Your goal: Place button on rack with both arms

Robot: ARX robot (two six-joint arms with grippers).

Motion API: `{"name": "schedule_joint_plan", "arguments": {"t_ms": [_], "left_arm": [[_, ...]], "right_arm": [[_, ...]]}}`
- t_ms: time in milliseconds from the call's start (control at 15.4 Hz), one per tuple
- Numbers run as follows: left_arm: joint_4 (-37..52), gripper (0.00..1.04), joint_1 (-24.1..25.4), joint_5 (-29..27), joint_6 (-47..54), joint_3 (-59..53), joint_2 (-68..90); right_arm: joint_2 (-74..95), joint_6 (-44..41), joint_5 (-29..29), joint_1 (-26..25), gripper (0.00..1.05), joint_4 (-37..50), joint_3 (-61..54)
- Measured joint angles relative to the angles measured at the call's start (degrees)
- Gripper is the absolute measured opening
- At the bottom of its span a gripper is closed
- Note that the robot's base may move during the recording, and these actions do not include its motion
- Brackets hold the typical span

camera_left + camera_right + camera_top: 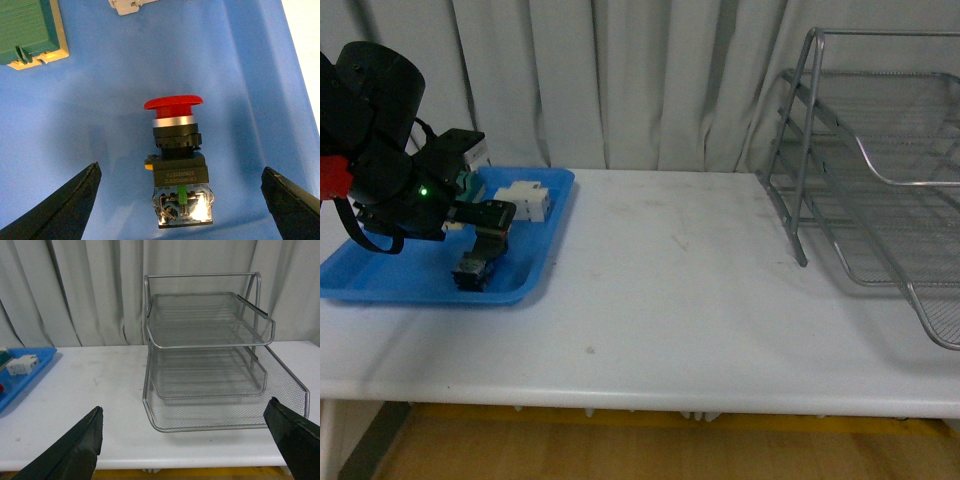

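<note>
**Operator:** Red cap is showing clearly. I'm looking down on the button (pixel 177 165), which is lying on its side inside the blue tray (pixel 250 75), near the tray's front edge. Its cap is facing the tray's far end, where the green-and-cream block (pixel 30 30) is sitting.

**Spotter:** How are the fingers sitting?

**Operator:** My left fingers (pixel 65 210) are spread wide on either side of the dark body, touching nothing. I'm judging it best to be lowering straight and closing on the blocky body. The round cap would probably be slipping.

**Spotter:** And the other arm?

**Operator:** My right fingers (pixel 75 450) are hanging apart and empty, well away from the tray and facing the rack (pixel 200 275). I'm planning a handover above the bare table (pixel 670 300) between tray and rack.
</note>
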Motion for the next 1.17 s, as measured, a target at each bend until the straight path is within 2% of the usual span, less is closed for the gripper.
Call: {"name": "schedule_joint_plan", "arguments": {"t_ms": [260,520,845,910,1169], "left_arm": [[0.48,0.98,0.0,-2.82,1.38,-0.04,2.19],[0.42,0.98,-0.02,-2.93,0.87,1.14,4.66],[0.85,0.44,-0.57,-3.5,-0.63,1.88,4.72],[1.73,0.37,-0.66,-3.43,-0.74,1.25,4.52],[6.08,0.37,-0.9,-1.62,-2.08,-5.49,-1.16]], "right_arm": [[0.0,0.0,0.0,0.0,0.98,-0.02,0.0],[0.0,0.0,0.0,0.0,0.98,-0.02,0.0],[0.0,0.0,0.0,0.0,0.98,0.0,0.0],[0.0,0.0,0.0,0.0,0.98,-0.02,0.0],[0.0,0.0,0.0,0.0,0.98,0.0,0.0]]}}
